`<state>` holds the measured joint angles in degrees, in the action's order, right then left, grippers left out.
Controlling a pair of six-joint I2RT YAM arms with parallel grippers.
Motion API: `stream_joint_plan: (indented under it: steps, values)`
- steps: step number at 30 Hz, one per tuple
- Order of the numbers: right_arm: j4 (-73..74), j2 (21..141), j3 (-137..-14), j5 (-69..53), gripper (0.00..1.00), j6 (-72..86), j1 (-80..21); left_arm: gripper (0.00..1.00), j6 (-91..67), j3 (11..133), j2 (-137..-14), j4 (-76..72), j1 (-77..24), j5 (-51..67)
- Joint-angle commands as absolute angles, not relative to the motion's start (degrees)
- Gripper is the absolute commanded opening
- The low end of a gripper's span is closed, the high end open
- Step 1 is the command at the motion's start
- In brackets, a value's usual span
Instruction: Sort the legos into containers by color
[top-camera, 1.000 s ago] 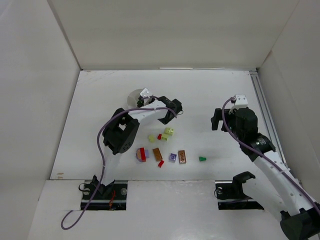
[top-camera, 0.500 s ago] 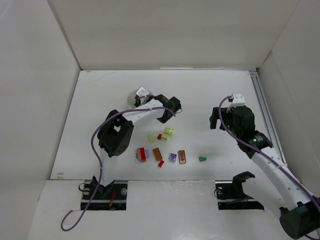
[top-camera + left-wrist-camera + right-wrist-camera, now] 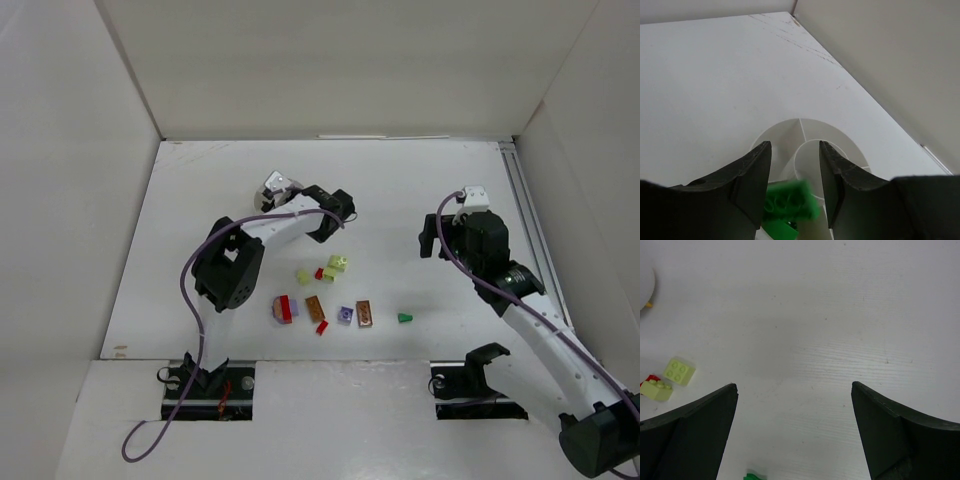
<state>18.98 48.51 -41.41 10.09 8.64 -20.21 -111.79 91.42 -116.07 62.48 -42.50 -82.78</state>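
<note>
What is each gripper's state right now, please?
Left gripper: green lego between its jaws; grip cannot be told.
Right gripper: open, holding nothing.

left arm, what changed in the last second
The left gripper swung left over the white tub, its elbow shifting left too; a blurred green lego sits between its fingers, grip unclear. The right gripper edged slightly left, open. The loose legos on the table stayed put.
</note>
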Motion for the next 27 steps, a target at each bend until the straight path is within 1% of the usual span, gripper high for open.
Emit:
stream_joint_plan:
  steps: [1, 2, 8, 9, 11, 13, 14, 15, 18, 21, 22, 23, 24, 25, 26, 27]
  values:
    - [16.3, 48.9, -43.4, 10.3, 1.0, 7.9, -19.9, 0.4, -127.7, 91.1, -115.4, 64.7, -42.1, -95.4]
    - [16.3, 49.0, -43.4, 10.3, 1.0, 7.9, -19.9, 0.4, -127.7, 91.1, -115.4, 64.7, -42.1, -95.4]
    - [16.8, 49.0, -43.4, 10.3, 1.0, 7.9, -19.9, 0.5, -127.7, 90.4, -114.1, 64.7, -42.1, -95.4]
    - [16.8, 49.0, -43.4, 10.3, 1.0, 7.9, -19.9, 0.57, -127.7, 89.8, -113.5, 64.7, -42.6, -94.9]
    - [16.8, 49.0, -44.0, 10.3, 1.0, 7.9, -19.9, 0.65, -125.9, 89.8, -111.3, 64.7, -43.1, -94.9]
    - [16.8, 49.0, -44.0, 9.6, 1.0, 7.3, -19.9, 0.79, -122.4, 90.8, -109.4, 64.7, -45.0, -94.9]
    - [16.8, 49.0, -44.7, 8.8, 1.0, 7.3, -19.9, 0.98, -117.2, 92.7, -108.6, 64.7, -45.7, -94.2]
    - [16.8, 49.6, -44.7, 8.8, 1.0, 7.3, -19.9, 1.0, -114.6, 93.8, -107.0, 64.7, -46.6, -93.7]
    - [17.6, 50.2, -45.9, 8.1, 1.0, 6.8, -19.9, 1.0, -107.2, 94.9, -104.0, 64.7, -50.1, -91.4]
    - [18.9, 50.2, -45.9, 8.1, 1.0, 6.8, -19.9, 1.0, -102.8, 96.1, -102.0, 64.7, -50.6, -84.6]
    - [18.9, 49.5, -45.9, 8.1, 1.0, 6.8, -19.9, 1.0, -98.0, 96.2, -100.5, 64.1, -50.6, -82.2]
    - [19.4, 49.5, -45.9, 7.5, 1.0, 6.8, -19.9, 1.0, -92.2, 96.2, -99.5, 62.2, -50.6, -77.2]
    - [19.4, 48.9, -45.9, 7.5, 1.0, 7.4, -19.9, 1.0, -84.5, 95.1, -98.4, 54.0, -50.6, -73.8]
    - [21.3, 48.0, -45.9, 7.5, 1.0, 7.9, -19.9, 1.0, -78.9, 93.6, -95.0, 49.6, -50.1, -69.4]
    - [22.0, 47.5, -45.3, 8.3, 1.0, 8.9, -19.9, 1.0, -63.9, 91.1, -92.6, 43.1, -48.1, -57.2]
    - [22.9, 46.9, -45.3, 8.9, 1.0, 8.9, -19.9, 1.0, -57.7, 87.7, -89.9, 35.9, -46.7, -49.8]
